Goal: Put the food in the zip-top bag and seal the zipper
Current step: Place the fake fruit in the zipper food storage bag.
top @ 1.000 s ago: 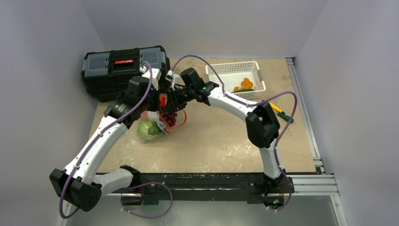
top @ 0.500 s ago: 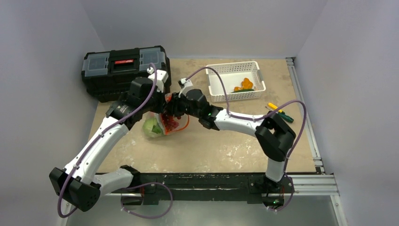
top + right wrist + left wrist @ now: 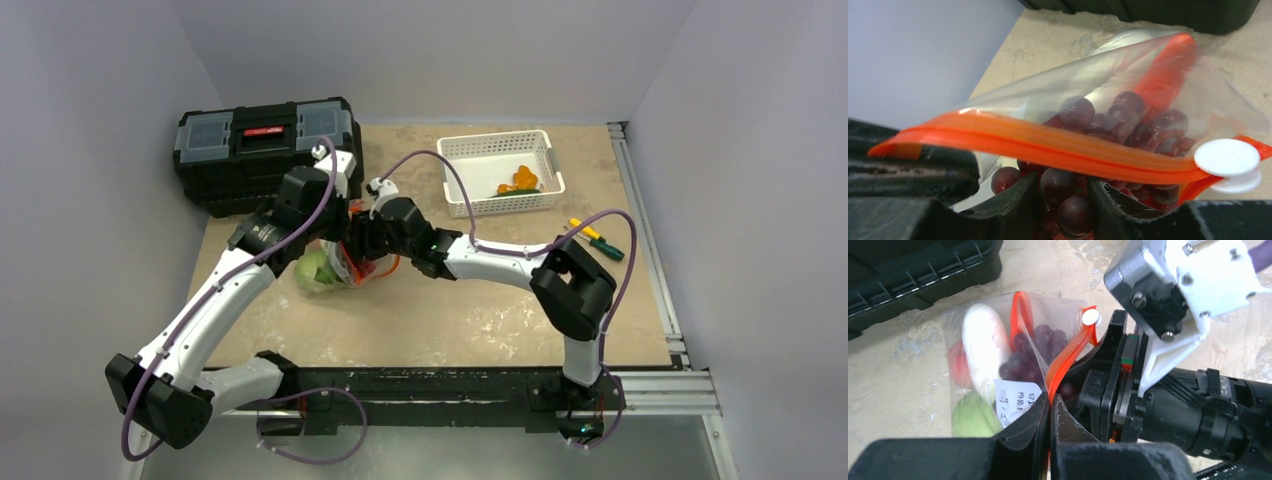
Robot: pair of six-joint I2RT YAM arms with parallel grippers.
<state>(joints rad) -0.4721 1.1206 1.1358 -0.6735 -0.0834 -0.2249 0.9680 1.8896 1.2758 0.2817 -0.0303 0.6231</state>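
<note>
— Where is the bag?

— The zip-top bag (image 3: 340,268) lies on the tabletop (image 3: 480,310), just in front of the black toolbox (image 3: 265,150), with both my arms reaching in over it.

— What is your left side doing?

— My left fingers (image 3: 1045,415) are pressed together on the orange-red zipper (image 3: 1068,359), pinching the strip right beside the bag's white label (image 3: 1015,397). From that pinch the strip runs up to the white slider tab (image 3: 1091,317) at its far end. The mouth gapes, and the other side of the strip arcs away in a loop.

— And your right?

— My right fingers (image 3: 1025,197) sit at the mouth, just under the near strip. They are parted a little, and dark grapes from the grape bunch (image 3: 1078,112) fill the gap. I cannot tell whether I am pressing those grapes or only flanking them.

— What shows inside?

— Through the clear plastic I see the grapes, a white bulb (image 3: 980,345), a red round piece (image 3: 958,370) and a green leafy piece (image 3: 970,417).

— Anything lying elsewhere?

— An orange piece (image 3: 520,180) rests in the white basket (image 3: 470,175) at the far right, well apart from the bag. Two screwdrivers (image 3: 605,247) lie near the tabletop's right edge.
</note>
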